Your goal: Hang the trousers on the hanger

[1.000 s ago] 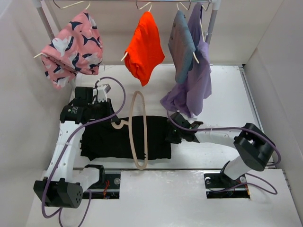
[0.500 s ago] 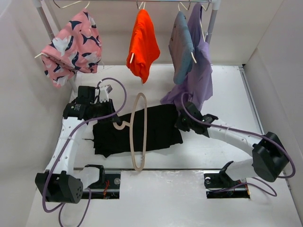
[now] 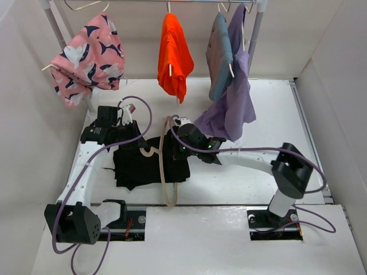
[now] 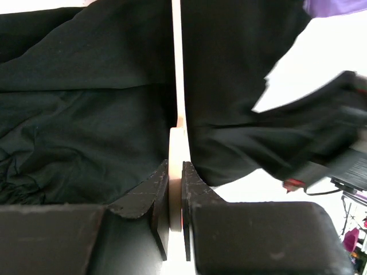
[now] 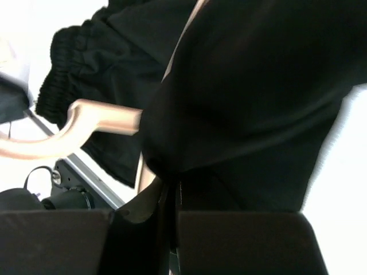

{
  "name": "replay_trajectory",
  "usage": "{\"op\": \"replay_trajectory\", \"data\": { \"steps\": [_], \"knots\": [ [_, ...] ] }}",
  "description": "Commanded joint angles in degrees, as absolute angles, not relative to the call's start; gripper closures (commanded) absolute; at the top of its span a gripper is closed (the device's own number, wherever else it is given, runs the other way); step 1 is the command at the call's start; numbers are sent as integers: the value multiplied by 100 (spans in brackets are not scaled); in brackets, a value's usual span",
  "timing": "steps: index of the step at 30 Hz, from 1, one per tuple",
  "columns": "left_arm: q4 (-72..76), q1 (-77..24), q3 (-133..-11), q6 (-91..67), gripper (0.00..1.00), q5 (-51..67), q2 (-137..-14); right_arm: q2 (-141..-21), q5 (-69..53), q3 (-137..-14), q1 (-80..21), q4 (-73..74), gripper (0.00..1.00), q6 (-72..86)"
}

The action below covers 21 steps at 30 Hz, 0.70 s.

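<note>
**Both grippers closed, hanger laid across trousers**

Clamps the left gripper (image 4: 175, 172) on the pale beige, thin, curved clothes hanger (image 3: 161, 175), fingers pressed flat against both sides of its hook. Pinches the long plain black fabric trousers (image 3: 136, 166) in the right gripper (image 3: 182, 146), fingers together on what looks like a fold of cloth, though the wrist view is dark there. Shows the trousers crumpled at centre-left of the white table (image 3: 287, 114), with the hanger's bar crossing over them and black cloth on both sides of it. Leaves a pink patterned garment (image 3: 86, 57), an orange garment (image 3: 175, 57), a grey-blue garment (image 3: 221, 57) and a lilac garment (image 3: 238, 109) hanging at the back.
</note>
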<state>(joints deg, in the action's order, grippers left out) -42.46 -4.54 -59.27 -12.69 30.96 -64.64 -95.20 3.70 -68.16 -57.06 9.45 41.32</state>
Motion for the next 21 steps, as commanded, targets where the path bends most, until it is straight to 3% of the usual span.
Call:
{"op": "replay_trajectory", "data": {
  "steps": [1,12,17,21],
  "knots": [
    [-4008,-492,-5932,-1345,100,3076,-6346,-10105,-650,-6629,-5651,-166,100,4279],
    [-4008,-492,-6100,-1230,100,3260,-6346,-11976,-2038,-5950,-5405,-2969,100,5414],
    [-3780,-773,-6152,-1300,100,3454,-6241,-12376,-2374,-6284,-5405,-2928,100,5134],
    [-3779,-773,-6100,-1284,100,3121,-6240,-11665,-2041,-6091,-5405,-1877,72,4449]
  ]
}}
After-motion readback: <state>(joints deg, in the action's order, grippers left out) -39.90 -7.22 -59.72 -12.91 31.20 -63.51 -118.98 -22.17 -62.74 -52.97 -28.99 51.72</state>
